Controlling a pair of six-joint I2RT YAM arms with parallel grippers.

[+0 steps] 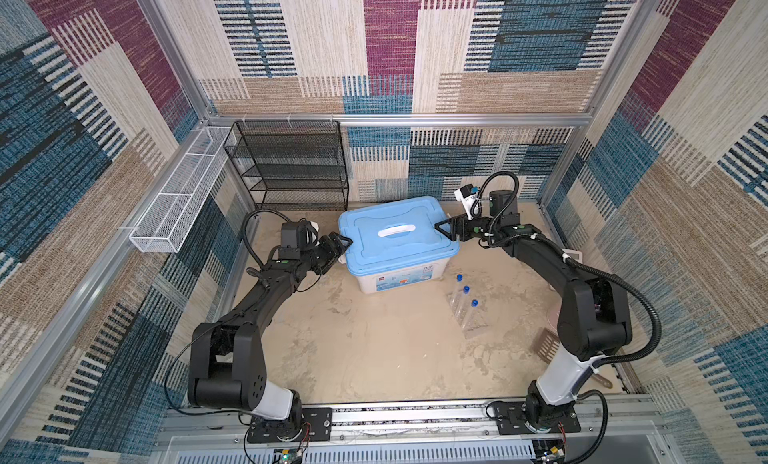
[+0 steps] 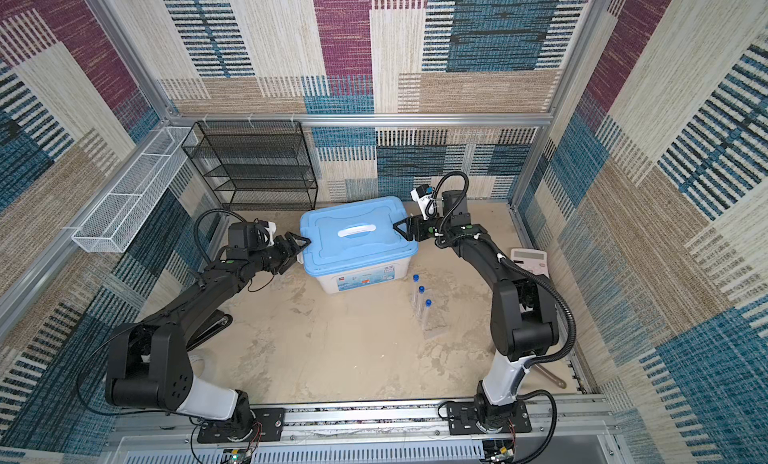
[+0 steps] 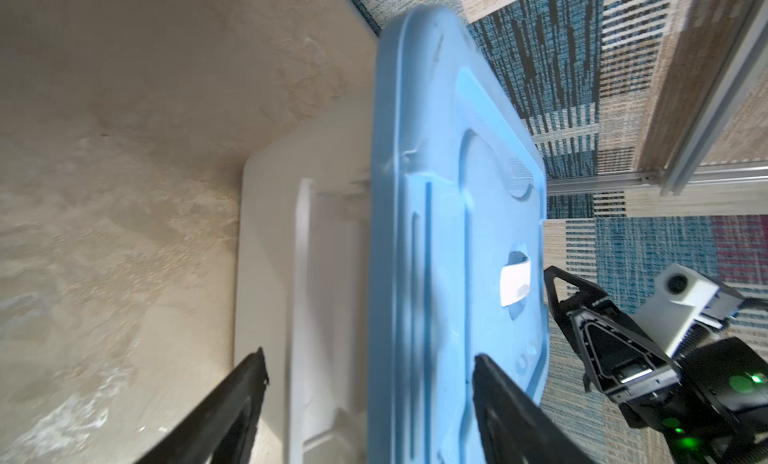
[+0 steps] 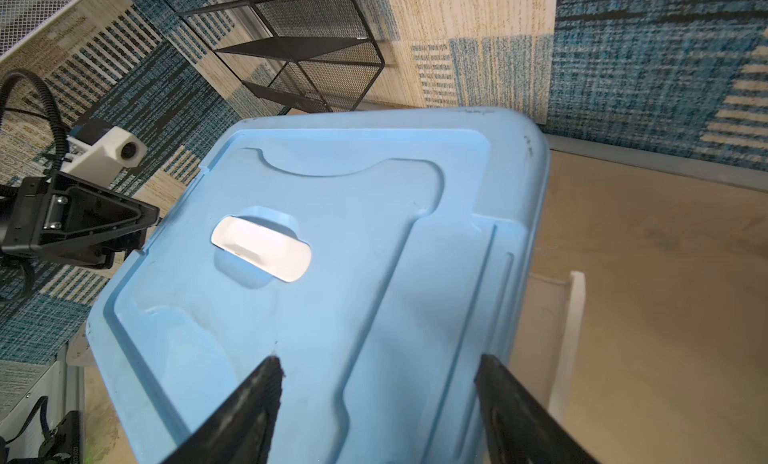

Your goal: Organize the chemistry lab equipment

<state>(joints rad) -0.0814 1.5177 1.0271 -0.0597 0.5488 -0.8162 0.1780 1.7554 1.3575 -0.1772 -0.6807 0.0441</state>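
Three clear blue-capped tubes (image 1: 464, 306) (image 2: 420, 304) lie side by side on the sandy table, right of a white storage box (image 1: 395, 279) with a light blue lid (image 1: 374, 250) and white handle (image 1: 397, 230). My left gripper (image 1: 345, 244) (image 3: 370, 358) is open at the lid's left edge; one finger is over the lid (image 3: 436, 192), the other beside the box wall. My right gripper (image 1: 437, 226) (image 4: 378, 360) is open at the lid's right edge, its jaws spanning the rim of the lid (image 4: 332, 316). The other lab equipment is out of view.
A black mesh shelf (image 1: 291, 163) stands at the back wall. A white wire basket (image 1: 178, 196) hangs on the left wall. A pink calculator (image 2: 530, 260) lies by the right wall behind the right arm, and a thin brownish tool (image 2: 550, 377) lies near that arm's base.
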